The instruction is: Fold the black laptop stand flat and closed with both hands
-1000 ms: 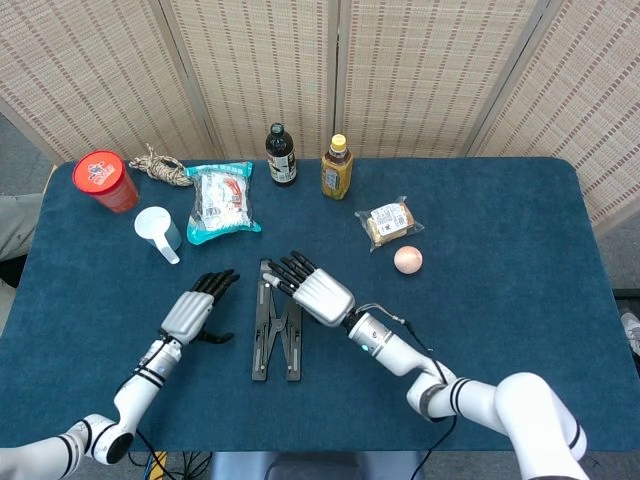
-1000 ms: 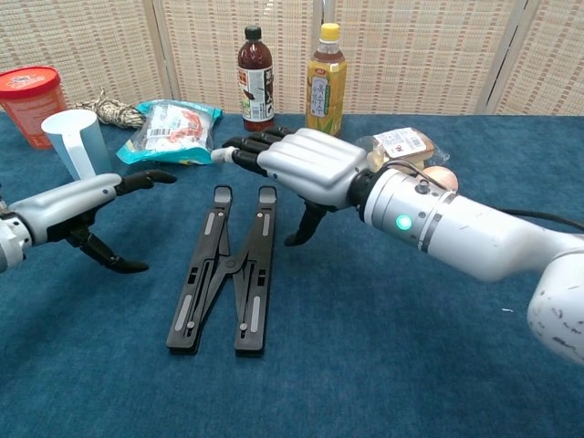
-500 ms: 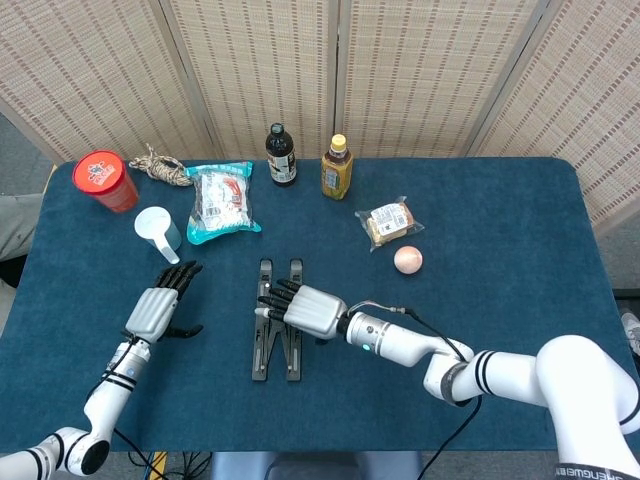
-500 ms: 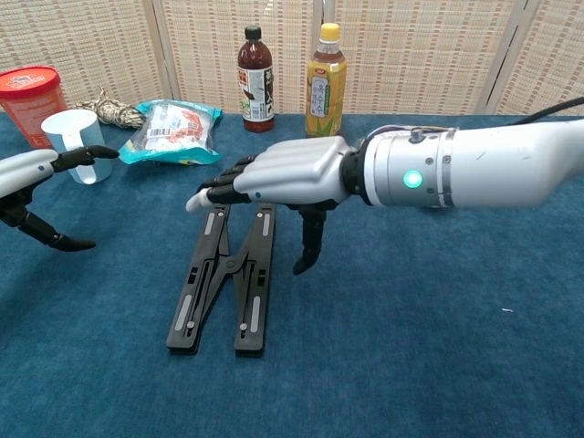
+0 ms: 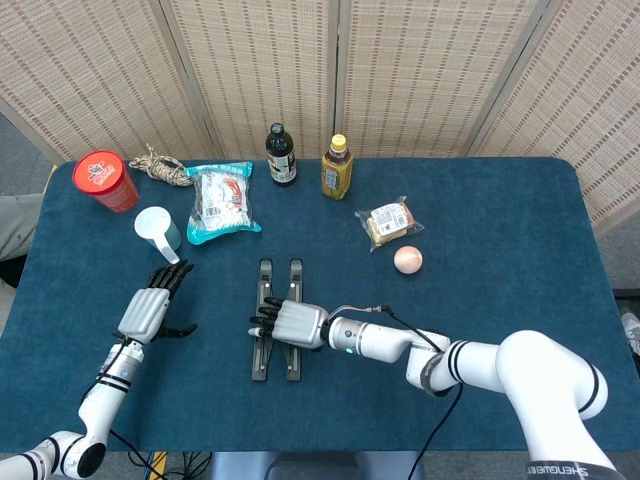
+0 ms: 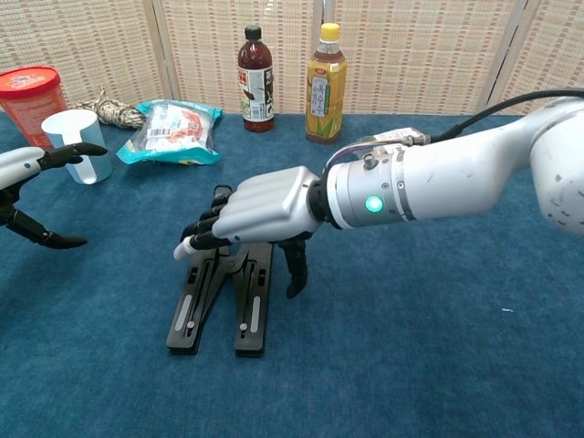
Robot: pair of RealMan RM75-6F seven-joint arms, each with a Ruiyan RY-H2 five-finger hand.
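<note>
The black laptop stand [image 5: 295, 275] lies flat on the blue table, its two bars side by side and joined by a cross link. My right hand [image 5: 285, 322] is palm down across its middle. In the chest view the right hand [image 6: 260, 205] has its fingers reaching over the left bar and its thumb pointing down beside the right bar of the stand [image 6: 246, 319]. It spans the stand without lifting it. My left hand [image 5: 148, 310] hovers well to the left of the stand with fingers spread and nothing in it; the chest view shows the left hand [image 6: 32, 164] at the left edge.
Along the back stand a red tub [image 5: 104, 180], a twine bundle [image 5: 160, 166], a white cup [image 5: 158, 228], a snack bag [image 5: 222, 202], a dark bottle [image 5: 281, 155] and a yellow bottle [image 5: 337, 167]. A wrapped bun [image 5: 388, 222] and a round peach-coloured ball [image 5: 407, 259] lie to the right.
My right hand has come down from above the stand's far end to lie across its middle. My left hand has drawn away to the left. The stand has not visibly shifted.
</note>
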